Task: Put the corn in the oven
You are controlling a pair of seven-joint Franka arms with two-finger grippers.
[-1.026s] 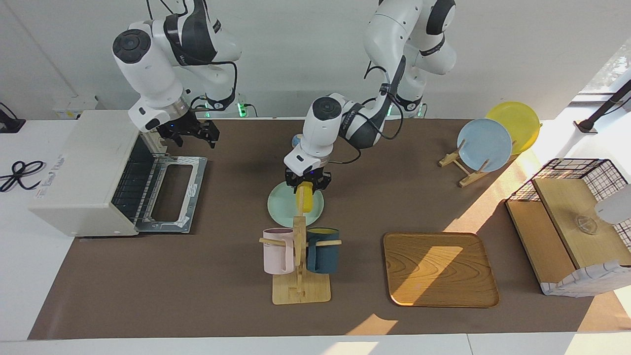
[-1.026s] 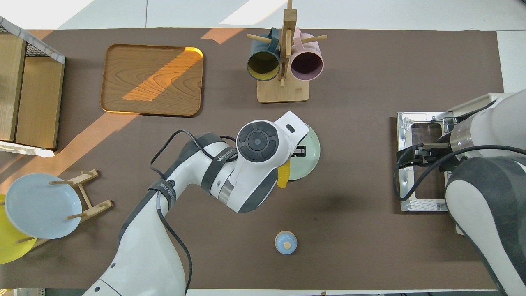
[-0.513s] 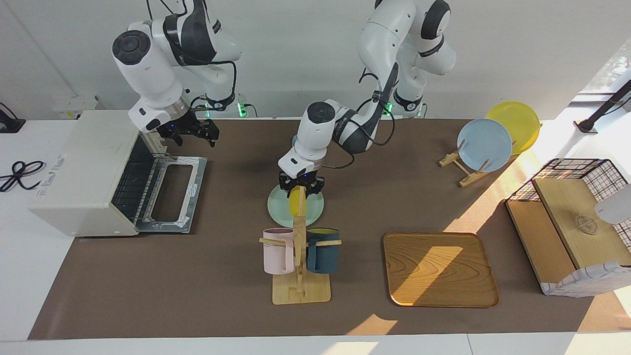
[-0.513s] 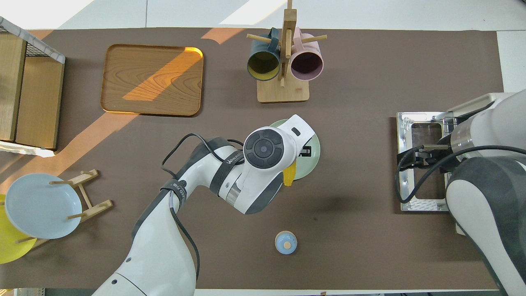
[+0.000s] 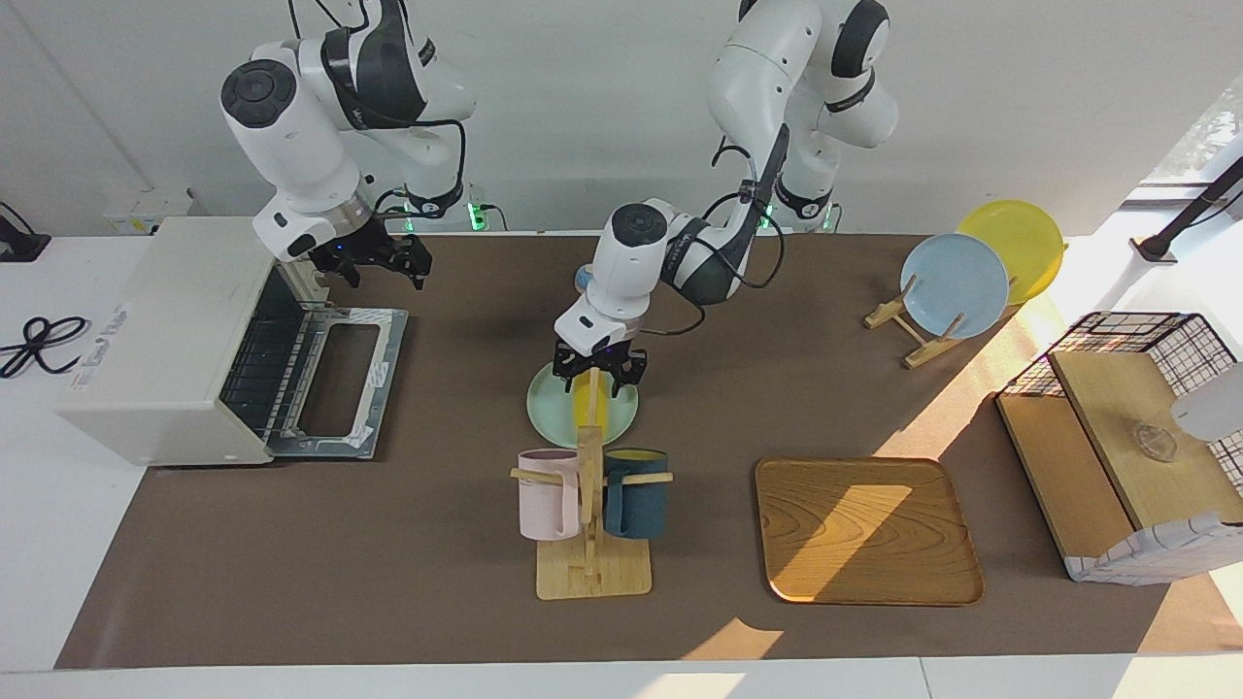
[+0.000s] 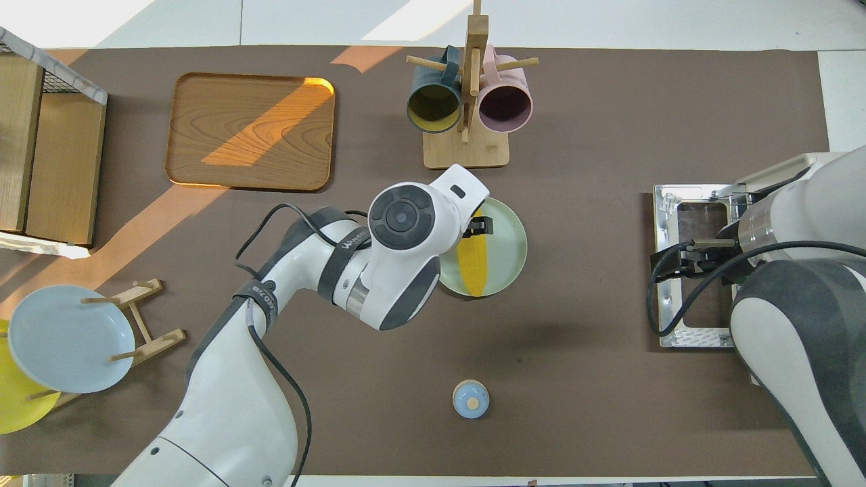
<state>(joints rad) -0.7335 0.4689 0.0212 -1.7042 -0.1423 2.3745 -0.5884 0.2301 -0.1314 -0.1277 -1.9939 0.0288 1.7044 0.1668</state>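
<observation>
Your left gripper low over the green plate, fingers spread apart just above the corn lying flat on that plate, your right gripper waiting above the oven's lowered door, its fingers open.

Bright, uneven room light; both views are sharp. Warm sunlight streaks fall across the wooden tray, well apart from the left gripper, which casts soft shadow below itself.
</observation>
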